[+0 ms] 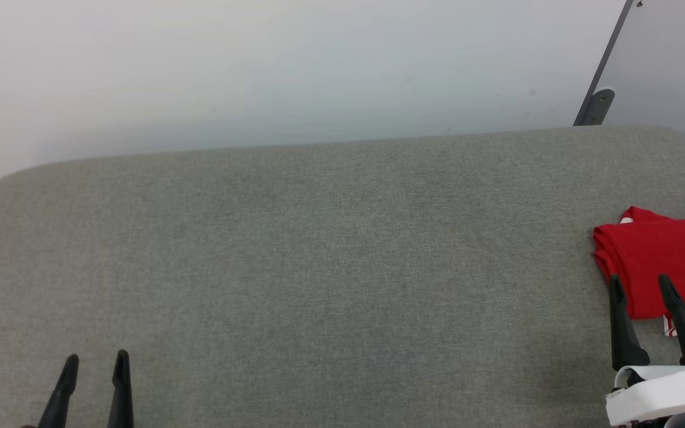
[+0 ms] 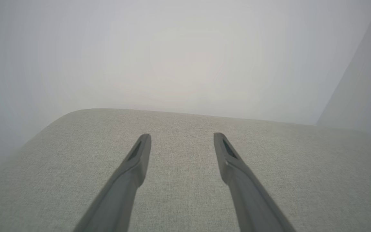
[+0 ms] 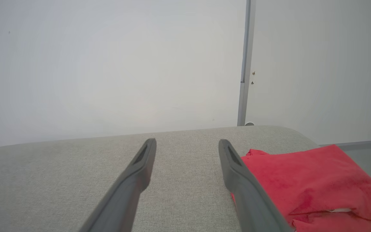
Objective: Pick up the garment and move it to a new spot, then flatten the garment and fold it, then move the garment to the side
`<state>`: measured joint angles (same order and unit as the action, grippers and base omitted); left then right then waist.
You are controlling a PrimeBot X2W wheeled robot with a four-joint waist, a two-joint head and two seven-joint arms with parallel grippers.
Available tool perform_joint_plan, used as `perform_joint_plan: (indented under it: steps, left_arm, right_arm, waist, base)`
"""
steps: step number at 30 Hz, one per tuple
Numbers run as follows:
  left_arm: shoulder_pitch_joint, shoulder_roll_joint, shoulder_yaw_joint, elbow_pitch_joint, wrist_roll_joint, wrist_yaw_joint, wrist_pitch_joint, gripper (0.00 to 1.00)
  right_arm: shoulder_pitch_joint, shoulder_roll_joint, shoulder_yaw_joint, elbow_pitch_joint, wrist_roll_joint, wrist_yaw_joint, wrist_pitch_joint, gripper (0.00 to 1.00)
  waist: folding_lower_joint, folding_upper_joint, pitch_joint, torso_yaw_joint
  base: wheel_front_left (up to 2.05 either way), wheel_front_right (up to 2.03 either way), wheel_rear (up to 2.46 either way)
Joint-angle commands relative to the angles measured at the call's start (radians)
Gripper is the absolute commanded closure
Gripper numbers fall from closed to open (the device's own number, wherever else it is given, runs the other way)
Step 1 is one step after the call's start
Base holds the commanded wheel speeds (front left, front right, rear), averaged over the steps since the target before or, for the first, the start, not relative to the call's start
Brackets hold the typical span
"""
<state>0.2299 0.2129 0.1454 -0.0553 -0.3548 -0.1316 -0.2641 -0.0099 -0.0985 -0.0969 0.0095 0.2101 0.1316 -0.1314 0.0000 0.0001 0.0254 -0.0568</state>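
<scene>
Well, the shirt (image 1: 663,261) lies folded at the right end of the grey cushion (image 1: 319,249), set aside as I judge the task wants. My right gripper (image 1: 640,279) hangs wide and empty at its near edge, and my left gripper (image 1: 96,356) is wide over bare cushion.

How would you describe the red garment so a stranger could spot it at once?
Start with the wide grey fabric-covered surface in front of the pale wall. Go to its right end, where the open right gripper points: the red garment lies there, folded over. It is the one bright thing on the grey, with a sliver of white at its near edge.
</scene>
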Motion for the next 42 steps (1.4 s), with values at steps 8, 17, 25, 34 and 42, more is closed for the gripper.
perform_joint_plan:
  steps: [8,17,25,34,42]
  left_arm:
    - [-0.003,-0.006,-0.003,-0.008,0.007,0.002,0.001,0.0]
    - [0.015,-0.011,-0.001,-0.008,0.015,0.002,0.001,0.0]
    - [0.002,-0.032,0.031,-0.025,0.019,0.0,0.0,1.0]
    - [-0.019,-0.058,0.013,0.031,-0.083,0.0,0.025,1.0]
    - [-0.057,-0.066,0.004,0.063,-0.219,0.0,0.061,1.0]
  right_arm:
    - [0.01,-0.002,0.003,0.01,0.006,-0.002,-0.013,0.0]
    - [0.003,-0.012,0.017,0.025,0.017,-0.002,-0.019,0.0]
    - [0.0,-0.011,0.03,0.03,0.02,0.0,-0.023,1.0]
    - [0.004,0.001,0.029,0.081,0.12,0.0,0.0,1.0]
    - [-0.008,0.006,0.024,0.096,0.264,0.0,0.027,1.0]
  waist:
    - [0.0,-0.0001,-0.008,0.002]
    - [0.0,-0.0001,-0.02,-0.003]
    - [0.0,-0.0001,-0.019,-0.006]
    - [0.0,-0.0001,-0.019,-0.003]
    - [0.0,-0.0001,-0.02,0.001]
  base:
    - [0.0,0.0,0.0]
    - [0.0,0.0,0.0]
    - [0.0,0.0,0.0]
    - [0.0,0.0,0.0]
    - [0.0,0.0,0.0]
